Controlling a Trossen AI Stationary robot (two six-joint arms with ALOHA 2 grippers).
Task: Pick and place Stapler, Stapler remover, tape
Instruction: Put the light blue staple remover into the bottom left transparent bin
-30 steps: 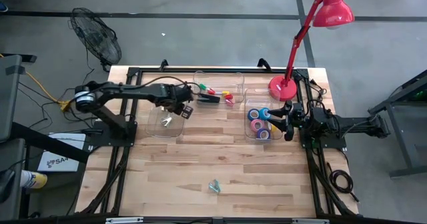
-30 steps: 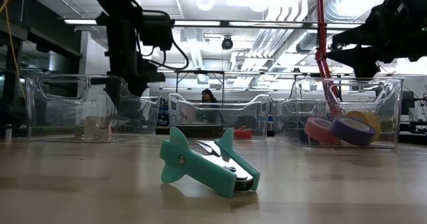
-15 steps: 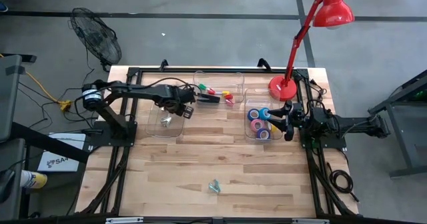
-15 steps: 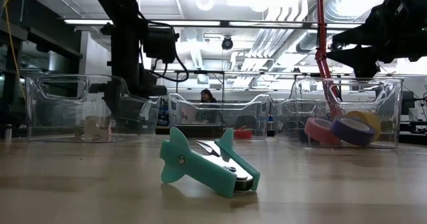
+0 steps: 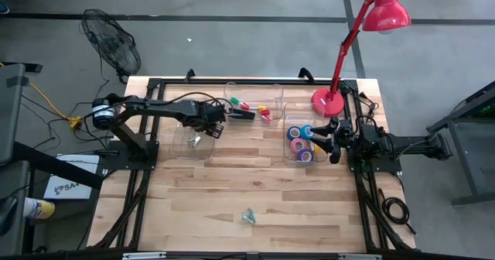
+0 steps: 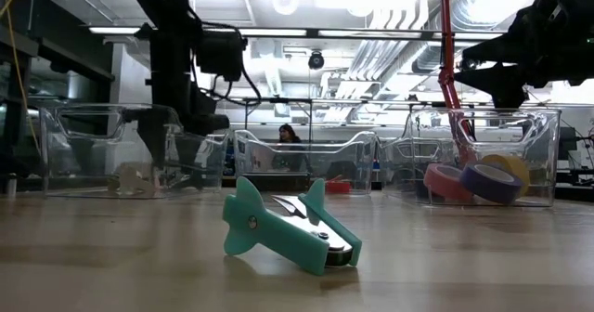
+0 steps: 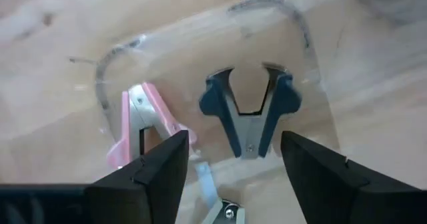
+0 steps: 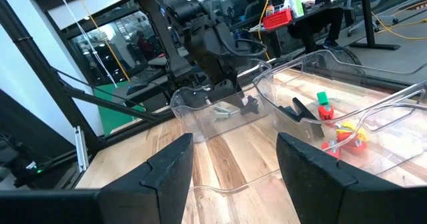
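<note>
Tape (image 5: 300, 145) sat binned; left gripper (image 7: 230, 167) hung open over binned removers (image 7: 248, 114); teal remover (image 5: 248, 215) remained on the table (image 5: 232, 183).

Bright ceiling lights (image 6: 283, 1) glare in the low view; the pale wooden worktop (image 5: 255, 183) is evenly lit, and the left wrist view is blurred.

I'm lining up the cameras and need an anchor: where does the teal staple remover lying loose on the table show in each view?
High view: teal staple remover near the table's front edge, mid-width.
Low view: large and central, on bare wood.
Left wrist view: not in it.
Right wrist view: not in it.
Shared landmark: the clear bin of tape rolls.
</note>
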